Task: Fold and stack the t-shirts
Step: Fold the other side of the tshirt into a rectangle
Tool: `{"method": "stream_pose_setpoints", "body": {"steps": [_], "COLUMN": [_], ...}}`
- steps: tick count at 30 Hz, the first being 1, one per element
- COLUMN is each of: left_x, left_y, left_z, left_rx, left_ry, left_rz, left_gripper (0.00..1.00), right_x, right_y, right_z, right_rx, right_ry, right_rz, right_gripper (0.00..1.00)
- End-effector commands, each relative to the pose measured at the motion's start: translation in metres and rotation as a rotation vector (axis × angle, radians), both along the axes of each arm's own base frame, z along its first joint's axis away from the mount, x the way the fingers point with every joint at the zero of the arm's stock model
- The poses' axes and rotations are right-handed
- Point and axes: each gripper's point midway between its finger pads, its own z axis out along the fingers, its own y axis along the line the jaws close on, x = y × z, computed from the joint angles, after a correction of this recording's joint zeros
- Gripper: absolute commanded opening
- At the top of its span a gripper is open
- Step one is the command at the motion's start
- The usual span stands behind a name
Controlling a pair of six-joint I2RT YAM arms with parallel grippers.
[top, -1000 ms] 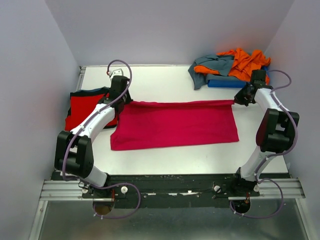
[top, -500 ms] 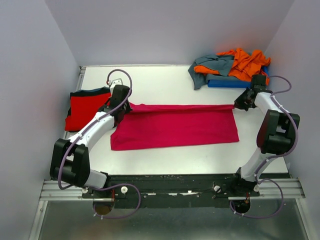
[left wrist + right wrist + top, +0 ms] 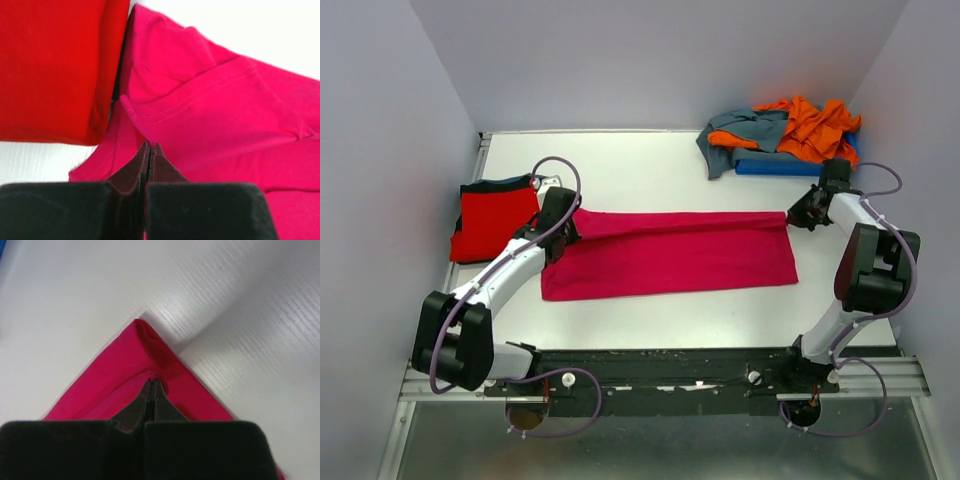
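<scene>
Pink tee (image 3: pixel 670 255) lies flat across the worktop (image 3: pixel 650 165). Left fingers (image 3: pixel 136 171) and right fingers (image 3: pixel 136 412) each pinch 1 far corner, likely to pull this edge toward the near side for a fold.

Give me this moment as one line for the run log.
left gripper: shut on magenta t-shirt, far-left corner | right gripper: shut on its far-right corner | red t-shirt: folded, at left
</scene>
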Motion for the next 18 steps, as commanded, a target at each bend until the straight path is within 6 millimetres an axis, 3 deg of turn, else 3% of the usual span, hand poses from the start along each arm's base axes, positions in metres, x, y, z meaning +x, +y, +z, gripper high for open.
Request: {"method": "stream_pose_setpoints", "body": {"steps": [1,7,8,11,16,18], "left_x": [-0.02,-0.039,-0.041,-0.048,-0.057,-0.059], "left_y": [-0.001,-0.013,-0.015,-0.02,-0.025,-0.025], "left_z": [-0.018,-0.045,-0.047,-0.048,-0.036,-0.03], "left_rx": [-0.028,-0.085,-0.095,-0.108,-0.121,-0.126], "left_ry": [0.057,0.131,0.136,0.129,0.095,0.082], "left_rz": [0.006,-0.021,-0.022,-0.026,-0.04,-0.041], "left_gripper": [0.0,0.0,0.0,0.0,0.0,0.06], "right_x": [-0.003,-0.012,-0.012,-0.013,-0.01,-0.009], "right_y": [-0.008,-0.005,-0.006,-0.007,-0.01,-0.006], "right_z": [0.004,-0.009,-0.008,-0.003,0.03,0.045], "right_rx": [0.001,0.038,0.045,0.038,-0.009,-0.017], "right_ry": [-0.03,-0.034,-0.042,-0.068,-0.174,-0.233], "right_rz": [-0.054,-0.084,-0.096,-0.106,-0.089,-0.04], "right_gripper": [0.01,0.01,0.06,0.4,0.47,0.52]}}
